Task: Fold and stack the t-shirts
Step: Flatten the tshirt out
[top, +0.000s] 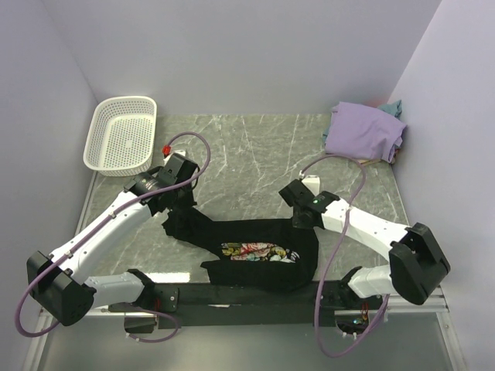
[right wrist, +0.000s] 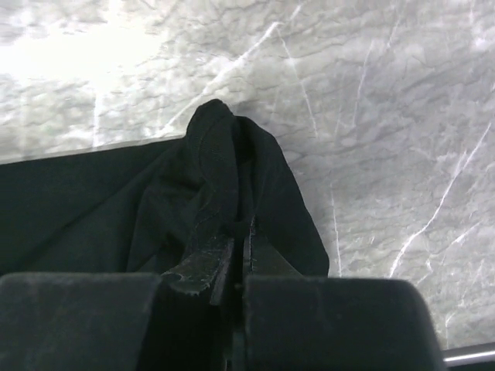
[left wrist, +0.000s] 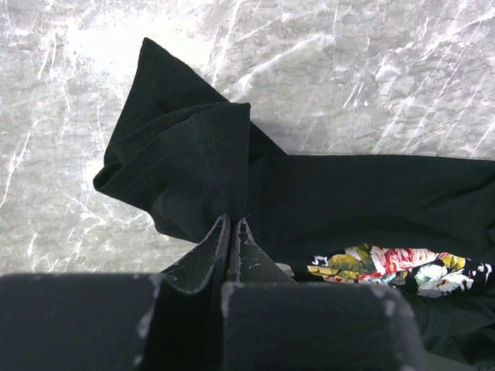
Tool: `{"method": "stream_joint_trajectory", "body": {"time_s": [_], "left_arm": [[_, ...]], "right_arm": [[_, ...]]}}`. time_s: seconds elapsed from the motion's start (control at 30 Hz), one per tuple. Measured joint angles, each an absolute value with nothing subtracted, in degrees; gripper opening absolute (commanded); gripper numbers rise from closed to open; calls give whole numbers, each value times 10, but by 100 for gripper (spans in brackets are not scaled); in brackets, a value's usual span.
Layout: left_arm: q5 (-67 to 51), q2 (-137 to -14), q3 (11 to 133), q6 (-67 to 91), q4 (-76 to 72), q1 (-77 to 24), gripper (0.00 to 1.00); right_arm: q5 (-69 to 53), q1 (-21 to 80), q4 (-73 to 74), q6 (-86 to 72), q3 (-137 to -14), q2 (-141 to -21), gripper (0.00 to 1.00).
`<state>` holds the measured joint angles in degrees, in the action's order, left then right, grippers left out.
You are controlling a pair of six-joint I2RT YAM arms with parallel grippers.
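The black t-shirt [top: 263,239] lies along the near edge of the desk [top: 255,147], about midway between the two arm bases. It is bunched and uneven rather than flat, with its rose print [top: 259,251] facing up toward the front and one end trailing off to the left.

The left claw [left wrist: 233,232] is pressed together on a fold of black cloth at the shirt's left end. Its wrist view shows the two tips meeting with fabric caught between them, and a sleeve or corner peaks up just beyond. The right claw [right wrist: 241,239] is likewise pinching the shirt at its right end, where the cloth rises in a small tent over the tips. Both arms thus grip opposite ends of the same garment.

As for progress, I judge the task to be well along. Only the black shirt still lacks a finished fold, and the others are stacked. The lavender t-shirt [top: 362,131] lies folded on top of a stack at the far right corner, well apart from both claws, and a bit of the teal t-shirt [top: 395,107] shows behind it. Both look folded, though the stack hides much of them. The white basket [top: 97,127] stands at the far left corner, away from the work.

What is left, as I read it, is drawing the black shirt out flat, folding it, then adding it to the stack.
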<state>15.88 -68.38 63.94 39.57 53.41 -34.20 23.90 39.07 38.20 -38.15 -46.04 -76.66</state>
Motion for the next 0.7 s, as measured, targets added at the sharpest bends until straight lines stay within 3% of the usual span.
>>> {"method": "stream_joint_trajectory", "body": {"time_s": [0.2,0.5,0.7], "left_arm": [[159,-685,641,392,528,-341,1],[195,-716,813,344,561,-266,1],[225,-663,857,322,582,-203,1]], "right_arm": [[234,389,391,-350,-494,-708,0],[286,319,412,-259,-770,-683,0],[296,258,415,-244,-735,-652,0]]}}
